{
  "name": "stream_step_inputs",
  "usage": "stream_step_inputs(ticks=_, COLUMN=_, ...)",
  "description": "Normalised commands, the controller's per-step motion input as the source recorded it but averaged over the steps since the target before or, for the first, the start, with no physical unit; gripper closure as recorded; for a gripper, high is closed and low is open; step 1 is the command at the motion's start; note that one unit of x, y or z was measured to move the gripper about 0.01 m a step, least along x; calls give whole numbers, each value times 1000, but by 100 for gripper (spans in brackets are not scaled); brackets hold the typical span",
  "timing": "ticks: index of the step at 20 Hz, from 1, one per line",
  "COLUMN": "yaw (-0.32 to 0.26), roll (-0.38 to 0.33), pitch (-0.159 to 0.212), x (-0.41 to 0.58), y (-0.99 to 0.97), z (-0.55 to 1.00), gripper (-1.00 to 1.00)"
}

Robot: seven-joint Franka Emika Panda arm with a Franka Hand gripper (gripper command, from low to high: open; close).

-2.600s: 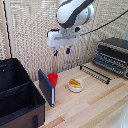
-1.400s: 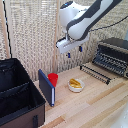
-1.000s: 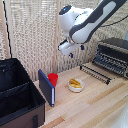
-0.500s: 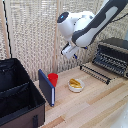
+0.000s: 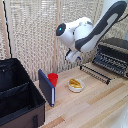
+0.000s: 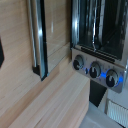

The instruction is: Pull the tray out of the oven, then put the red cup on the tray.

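The oven (image 5: pixel 114 54) stands at the exterior view's right with its front door dropped open and the bar handle (image 5: pixel 95 73) sticking out over the table. In the wrist view the oven's knobs (image 6: pixel 94 70) and the thin bars of the tray (image 6: pixel 97 24) inside it show, with the door handle (image 6: pixel 37 35) beside them. The red cup (image 5: pixel 53 79) stands upright on the table next to the dark blue panel. My gripper (image 5: pixel 74 56) hangs in the air between the cup and the oven, above the white bowl. It holds nothing that I can see, and its jaws are too blurred to read.
A white bowl (image 5: pixel 75 85) with yellow contents sits just right of the red cup. A big black fabric case (image 5: pixel 17 97) fills the left, a separate dark blue panel (image 5: pixel 46 87) standing up close to the cup. A woven screen runs behind the table.
The arm has swung toward the exterior view's right and lowered, bringing the gripper nearer the oven. The cup, the bowl and the oven have not moved.
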Motion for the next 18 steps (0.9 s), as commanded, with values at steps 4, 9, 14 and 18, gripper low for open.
stream_step_inputs(ticks=4, yaw=111, roll=-235, pitch=-19, x=191, y=-461, z=-71, gripper=-100)
stream_step_inputs(ticks=9, yaw=87, roll=-189, pitch=-10, x=190, y=-506, z=-105, gripper=-100)
stream_step_inputs(ticks=14, yaw=15, roll=-107, pitch=-11, x=133, y=-534, z=-82, gripper=-100)
stream_step_inputs(ticks=18, yaw=-20, roll=-35, pitch=-7, x=45, y=-536, z=-99, gripper=-100)
